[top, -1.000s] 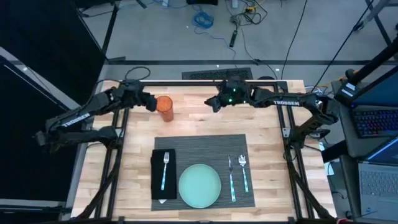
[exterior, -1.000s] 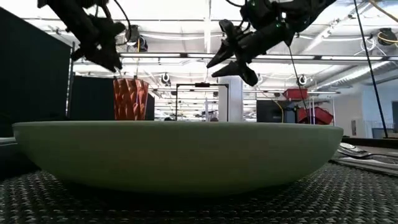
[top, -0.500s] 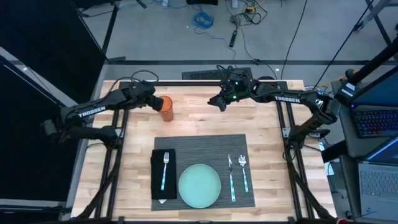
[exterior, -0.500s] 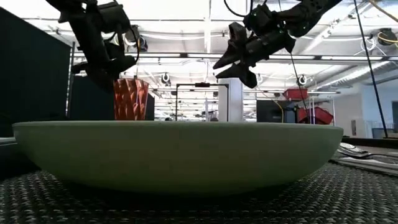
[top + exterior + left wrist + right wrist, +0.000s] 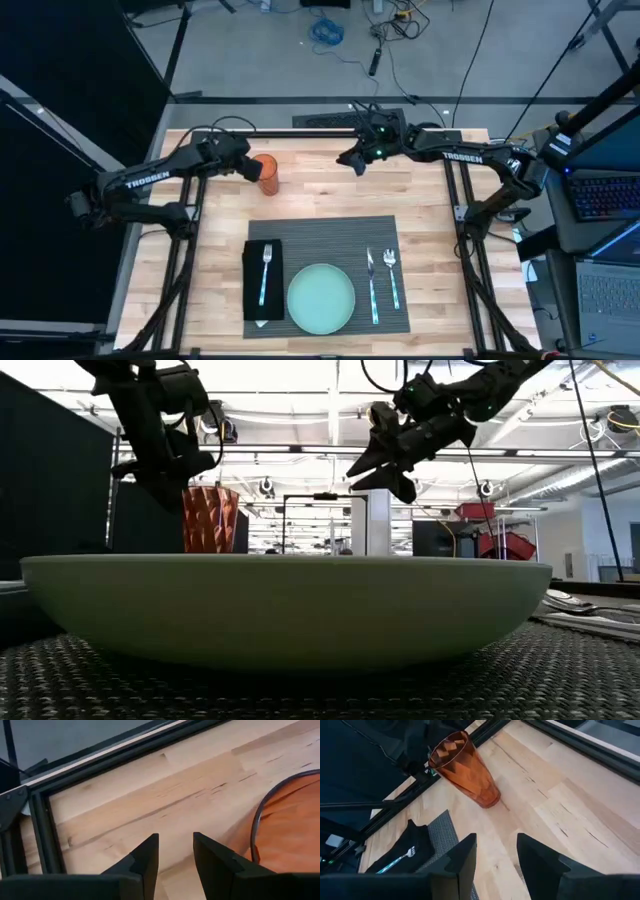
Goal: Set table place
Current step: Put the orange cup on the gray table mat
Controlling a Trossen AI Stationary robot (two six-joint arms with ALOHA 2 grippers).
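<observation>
On the near half of the bench (image 5: 430,215) lies the dark grey ribbed placemat (image 5: 330,232), and everything else can be placed from it. A pale teal round plate (image 5: 321,298) sits on the placemat's near middle; in the low view the plate's rim fills most of the picture. To the plate's left, on the placemat's left end, lies a black folded napkin (image 5: 263,281) with a fork (image 5: 266,272) resting on top of it. To the plate's right, on the placemat's right part, a knife (image 5: 372,285) and a spoon (image 5: 391,276) lie side by side, the knife nearer the plate. Beyond the placemat's far left corner, on the bare wood, stands an orange faceted tumbler (image 5: 268,173), upright. The left gripper (image 5: 246,169) is just beside the tumbler on its left, raised to about the level of the tumbler's rim in the low view; its fingers (image 5: 147,857) stand a little apart with nothing between them, and the tumbler's rim shows off to one side of them in the left wrist view, not inside the gap. Farther back, beyond the placemat's far right part and near the bench's far edge, the right gripper (image 5: 352,162) hangs well above the wood, its fingers (image 5: 463,856) spread and empty, pointed toward the tumbler, which stands well apart from it.
</observation>
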